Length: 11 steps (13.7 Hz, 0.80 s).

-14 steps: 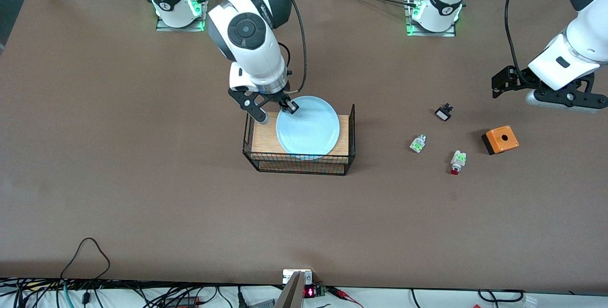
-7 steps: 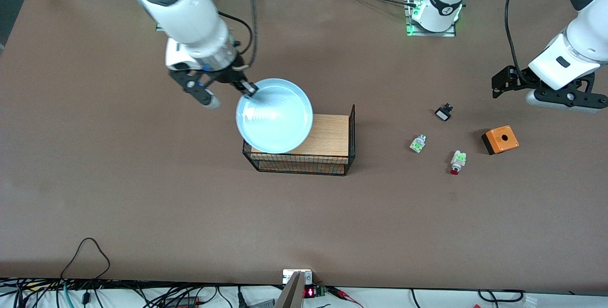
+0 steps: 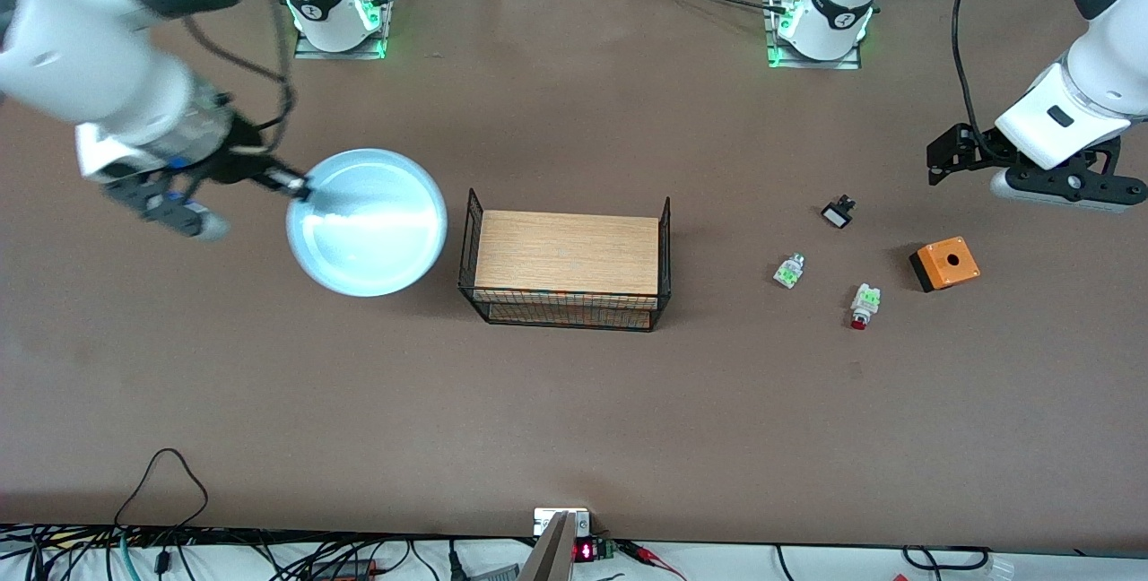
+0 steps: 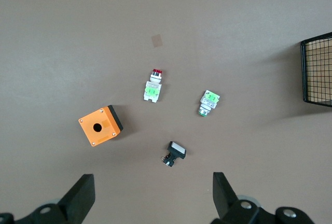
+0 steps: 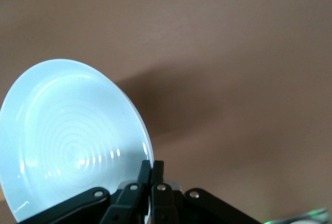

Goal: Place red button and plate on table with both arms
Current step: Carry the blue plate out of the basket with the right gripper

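While right gripper pinches plate rim over table beside basket, left gripper waits, fingers spread.
Lower plate level before release; red button lies near orange box, w/ left gripper over table just beside it.

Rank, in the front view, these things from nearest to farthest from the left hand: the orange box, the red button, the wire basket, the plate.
From the left hand, open over the table's left-arm end:
1. Orange box, just below it in view.
2. Red button, nearer the camera.
3. Wire basket, mid-table.
4. Plate, held by the right hand.
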{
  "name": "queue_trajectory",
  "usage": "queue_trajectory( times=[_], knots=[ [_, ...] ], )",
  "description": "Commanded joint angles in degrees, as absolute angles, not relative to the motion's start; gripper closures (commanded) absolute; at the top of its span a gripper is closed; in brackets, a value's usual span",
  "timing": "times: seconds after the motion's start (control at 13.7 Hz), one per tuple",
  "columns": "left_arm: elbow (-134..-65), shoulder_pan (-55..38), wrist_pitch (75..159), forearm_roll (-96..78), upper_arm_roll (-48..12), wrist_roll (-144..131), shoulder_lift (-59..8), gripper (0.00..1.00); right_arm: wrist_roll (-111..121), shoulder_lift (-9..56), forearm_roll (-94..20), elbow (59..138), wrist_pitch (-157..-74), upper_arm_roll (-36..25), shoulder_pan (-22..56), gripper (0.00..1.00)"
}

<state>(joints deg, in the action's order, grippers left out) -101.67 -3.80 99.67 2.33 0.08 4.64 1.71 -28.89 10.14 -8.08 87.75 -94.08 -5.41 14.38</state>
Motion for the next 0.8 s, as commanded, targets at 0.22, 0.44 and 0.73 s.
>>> queue_trajectory(
  times=[0.22, 0.44, 0.73],
  knots=[
    [-100.02, -4.39, 98.53, 3.6, 0.0, 4.31, 0.97, 0.0, -11.7, 9.41, -4.23, 98.15, -98.77, -4.48, 5.72, 1.0],
    [-100.02, -4.39, 98.53, 3.6, -0.09, 4.31, 1.05, 0.0, -7.04, 8.36, -3.96, 108.41, -106.92, -4.48, 3.7, 1.0],
    [-100.11, -4.22, 98.44, 3.6, -0.09, 4.48, 1.05, 0.0, 1.49, 8.08, -4.13, 123.63, -126.16, -4.4, 1.41, 1.0]
  ],
)
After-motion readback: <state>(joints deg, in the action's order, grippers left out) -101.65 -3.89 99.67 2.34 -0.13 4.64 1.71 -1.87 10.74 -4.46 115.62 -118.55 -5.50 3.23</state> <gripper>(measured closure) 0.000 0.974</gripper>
